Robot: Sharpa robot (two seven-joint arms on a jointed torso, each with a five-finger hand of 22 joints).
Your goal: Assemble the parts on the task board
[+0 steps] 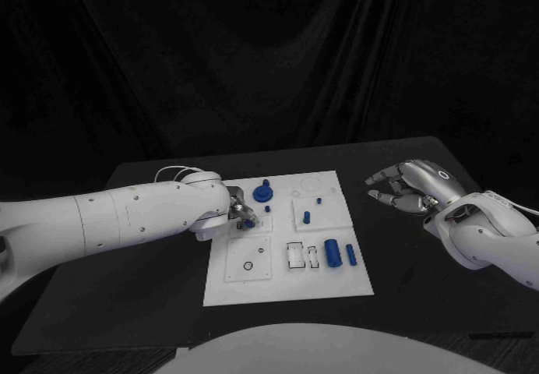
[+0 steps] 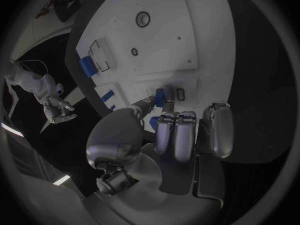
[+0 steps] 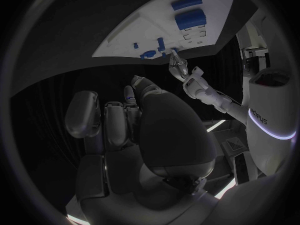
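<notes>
Left hand [image 1: 238, 212] pinches a small blue part [image 2: 167, 95] over the task board [image 1: 281, 276], near its left-hand recess: insertion step, judged; next, align and press it in. Loose parts [image 1: 333, 252] lie rightward. Right hand [image 1: 402, 188] hovers beside the board, fingers loosely curled, empty.

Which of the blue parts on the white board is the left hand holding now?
The small blue part pinched by the left hand at the task board's left-middle; the others lie untouched.

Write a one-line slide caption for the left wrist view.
Left hand pinches a small blue part at the white task board, where other blue parts lie.
</notes>
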